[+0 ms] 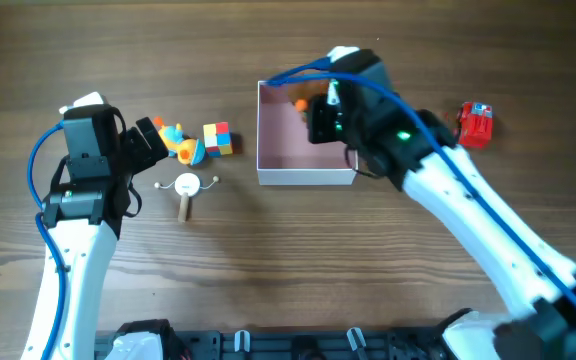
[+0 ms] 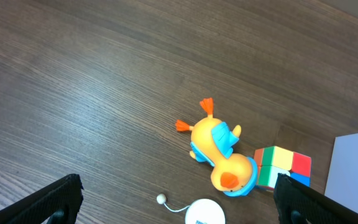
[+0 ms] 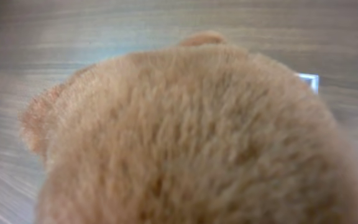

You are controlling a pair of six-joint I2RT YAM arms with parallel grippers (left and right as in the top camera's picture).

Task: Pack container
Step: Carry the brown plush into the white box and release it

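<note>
Hovering over container [image 1: 304, 177] | right tool [image 1: 319, 119] gripping orange plush [image 3: 191, 137] | left tool [image 1: 156, 138] spread wide near duck [image 2: 219, 155]

Duck toy [image 2: 219, 152] on side, head against colour cube [image 2: 283, 167]; white disc [image 2: 199, 213] nr btm; fingers [image 2: 55, 199] apart.

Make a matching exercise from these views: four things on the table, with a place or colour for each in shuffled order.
Things:
1. duck
2. cube
3. red toy
4. container

Descriptions:
a. alone at the far right
b. leftmost of the four, yellow with orange feet
c. multicoloured, between the duck and the container
d. white walls, pink inside

Pairs: 1-b, 2-c, 3-a, 4-d
</note>
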